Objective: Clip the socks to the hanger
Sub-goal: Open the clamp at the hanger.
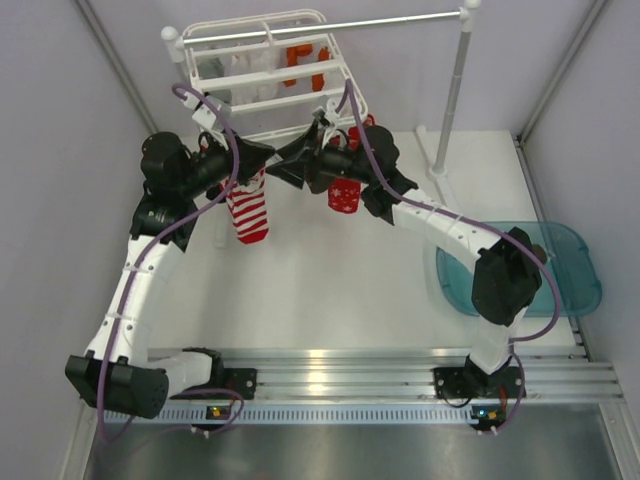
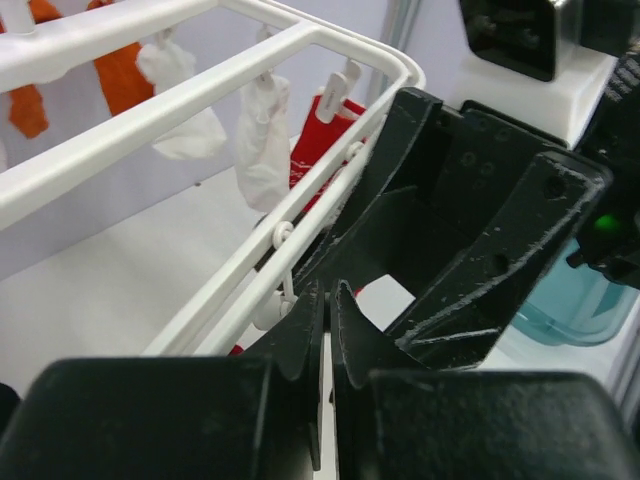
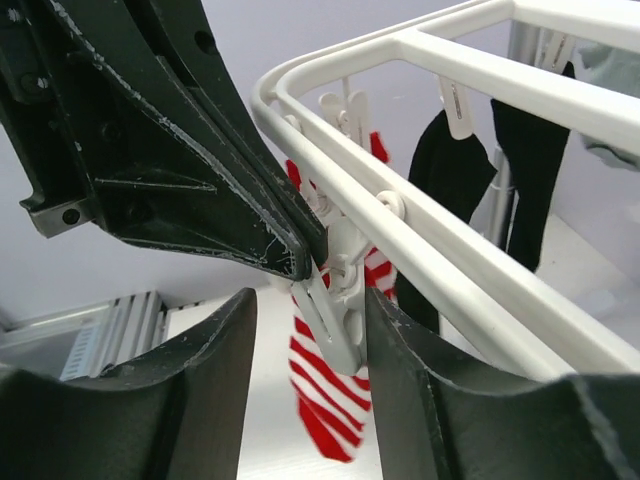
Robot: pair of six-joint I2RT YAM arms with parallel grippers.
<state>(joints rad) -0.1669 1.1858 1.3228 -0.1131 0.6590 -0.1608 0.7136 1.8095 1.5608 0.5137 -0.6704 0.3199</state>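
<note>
R gripper [image 3: 310, 300] is open w/ a clip [image 3: 335, 330] between its fingers [image 3: 210, 380], prob. to squeeze it. L gripper [image 2: 327, 300], just ahead, is pinched shut by the clip's top, maybe steadying it.

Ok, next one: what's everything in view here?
hanger: one, white, under the rail
rail: one, grey, at the back
clips: many, white, along the hanger
striped sock: one, red-white, hanging near-left
patterned sock: one, red-white, hanging near-right
orange sock: count unclear, orange, hanger's far side
white socks: two, white, on hanger
dark socks: two, black, on hanger
tray: one, teal, table's right
table: one, white, underneath
left gripper: one, black, nearly closed beside a clip
right gripper: one, black, open around a clip
</note>
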